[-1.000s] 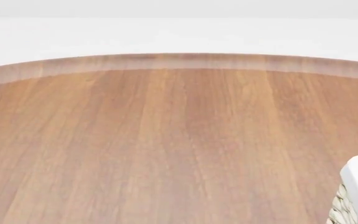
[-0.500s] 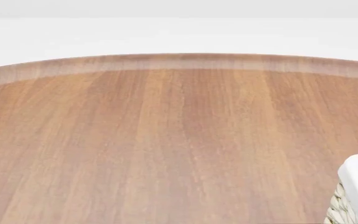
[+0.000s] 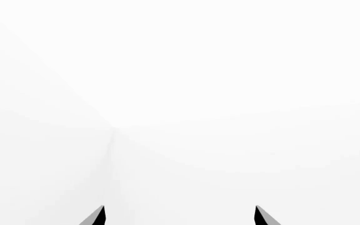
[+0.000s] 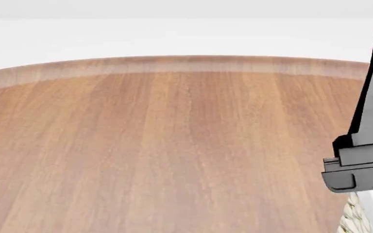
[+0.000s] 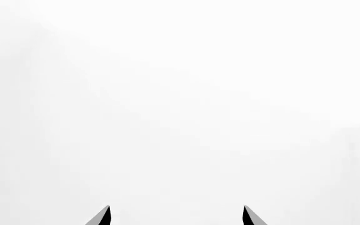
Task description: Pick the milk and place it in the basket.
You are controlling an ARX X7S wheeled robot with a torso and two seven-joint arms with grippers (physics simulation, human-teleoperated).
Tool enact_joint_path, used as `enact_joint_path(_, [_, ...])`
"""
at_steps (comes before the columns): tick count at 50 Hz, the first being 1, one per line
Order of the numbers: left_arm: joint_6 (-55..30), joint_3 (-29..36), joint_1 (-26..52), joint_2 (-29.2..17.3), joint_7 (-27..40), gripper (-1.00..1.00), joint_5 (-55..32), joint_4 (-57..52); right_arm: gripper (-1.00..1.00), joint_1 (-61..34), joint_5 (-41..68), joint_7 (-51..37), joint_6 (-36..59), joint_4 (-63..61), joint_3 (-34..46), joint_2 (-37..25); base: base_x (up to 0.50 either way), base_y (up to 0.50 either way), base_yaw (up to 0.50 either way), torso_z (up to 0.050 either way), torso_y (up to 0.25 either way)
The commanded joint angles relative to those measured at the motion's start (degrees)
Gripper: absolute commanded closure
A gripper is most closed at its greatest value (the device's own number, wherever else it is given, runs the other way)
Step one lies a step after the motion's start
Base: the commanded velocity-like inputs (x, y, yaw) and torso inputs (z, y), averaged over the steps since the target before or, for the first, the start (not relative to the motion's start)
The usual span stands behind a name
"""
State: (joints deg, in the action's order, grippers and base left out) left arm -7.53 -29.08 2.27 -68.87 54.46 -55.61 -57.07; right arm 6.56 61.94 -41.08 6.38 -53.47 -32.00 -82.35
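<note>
A round wooden table fills the head view, its curved far edge running against a plain white background. At the table's near right edge only a sliver of the basket shows: a strip of cream woven wicker with a bit of white lining beside it, cut off by the frame. Just above that sliver a grey and black part of the right arm reaches in from the right side, standing tall over the basket's corner; its fingers are out of this view. The milk appears in none of the views, so I cannot tell where it is. In the left wrist view the left gripper shows two dark fingertips set well apart with nothing between them, facing blank white. The right gripper looks the same in its own wrist view, fingertips spread and empty.
</note>
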Motion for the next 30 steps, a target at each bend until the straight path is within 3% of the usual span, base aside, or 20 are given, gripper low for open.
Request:
enact_joint_path(1, [0.7,-1.4,-0.2,0.9,-1.0,-1.0,0.9,0.2,-1.0,4.1,3.0,6.4,-15.2,8.5,11.4,-7.1,0.0,0.0,0.0,0.0,0.0])
enact_joint_path(15, [1.2,-0.3,0.2,0.4,-0.6,-1.0,1.1,0.6,-1.0,8.2,5.3,21.1,-23.8,13.0,17.4,-7.6,0.0,0.0,0.0,0.0,0.0])
enact_joint_path(17, [1.2,-0.4,0.2,0.3,-0.6,-1.0,1.0,0.6,-1.0,-9.0,4.9,26.3,-6.6,12.2,34.6,7.4,0.0,0.0,0.0,0.0,0.0])
enact_joint_path(18, [1.2,-0.5,0.2,0.2,-0.5,-1.0,1.0,0.6,-1.0,-17.6,5.2,27.4,-0.2,12.5,42.0,9.2,0.0,0.0,0.0,0.0,0.0])
enact_joint_path(20, [1.2,-0.5,0.2,0.2,-0.5,-1.0,0.9,0.6,-1.0,-33.0,6.5,29.9,0.5,12.8,43.2,10.1,0.0,0.0,0.0,0.0,0.0])
enact_joint_path(30, [1.2,-0.9,0.0,0.2,-0.5,-1.0,0.8,0.6,-1.0,-36.0,3.7,39.8,5.9,13.0,49.9,13.4,0.0,0.0,0.0,0.0,0.0])
